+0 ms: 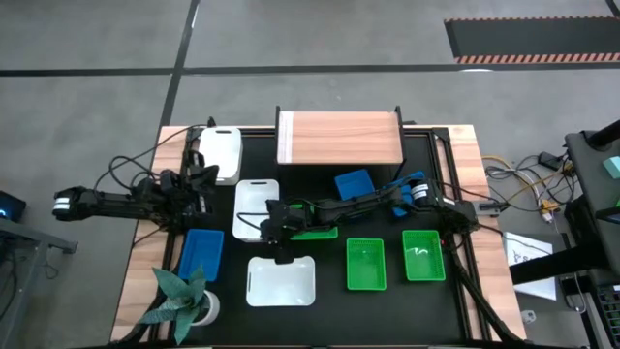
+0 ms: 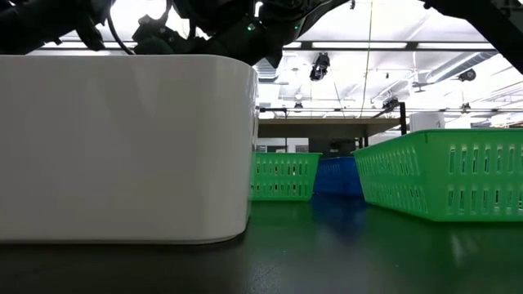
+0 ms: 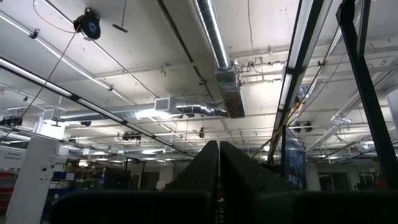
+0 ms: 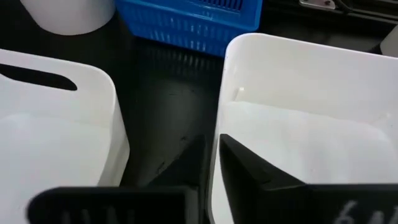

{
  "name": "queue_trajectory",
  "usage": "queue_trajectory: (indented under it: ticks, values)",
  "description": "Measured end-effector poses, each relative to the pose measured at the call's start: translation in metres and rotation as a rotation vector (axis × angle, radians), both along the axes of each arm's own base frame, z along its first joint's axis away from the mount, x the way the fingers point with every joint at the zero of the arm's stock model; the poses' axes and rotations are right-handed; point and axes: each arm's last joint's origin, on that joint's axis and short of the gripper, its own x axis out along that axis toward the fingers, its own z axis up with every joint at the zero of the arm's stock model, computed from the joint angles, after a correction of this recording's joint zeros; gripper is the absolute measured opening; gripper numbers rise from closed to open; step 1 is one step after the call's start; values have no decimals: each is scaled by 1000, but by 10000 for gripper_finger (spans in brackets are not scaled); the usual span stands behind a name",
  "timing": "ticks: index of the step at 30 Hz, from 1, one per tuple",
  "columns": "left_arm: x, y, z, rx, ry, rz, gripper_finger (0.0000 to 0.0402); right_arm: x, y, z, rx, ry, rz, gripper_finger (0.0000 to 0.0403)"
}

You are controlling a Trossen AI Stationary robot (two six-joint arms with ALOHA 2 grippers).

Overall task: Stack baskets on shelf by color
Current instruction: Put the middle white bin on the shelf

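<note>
We pinch the rim of a white basket [image 4: 298, 124] with our right gripper [image 1: 274, 229], one finger inside the wall and one outside, mid-table in front of the shelf [image 1: 339, 137]. Next we must lift it straight up, because another white basket [image 4: 56, 118] sits just beside it and a green basket [image 1: 315, 231] lies under our arm. The shelf top is bare, and our left gripper [image 1: 199, 184] waits shut by the left edge.

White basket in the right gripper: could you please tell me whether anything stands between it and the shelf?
Nothing visible does. The right gripper grips the white basket by its wall; between that basket and the shelf lies only table. A blue basket sits before the shelf's right half, aside from that line.
</note>
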Motion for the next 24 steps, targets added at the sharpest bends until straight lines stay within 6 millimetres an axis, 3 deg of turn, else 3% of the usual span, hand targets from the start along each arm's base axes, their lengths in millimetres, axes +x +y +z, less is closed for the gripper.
queue_trajectory:
  ticks: [11,24]
  values:
    - [-1,0,1,1,-11,0,0,-1,0,4,-11,-9,5,9]
    - [-1,0,1,0,-11,1,0,-21,14,57,-115,-46,104,9]
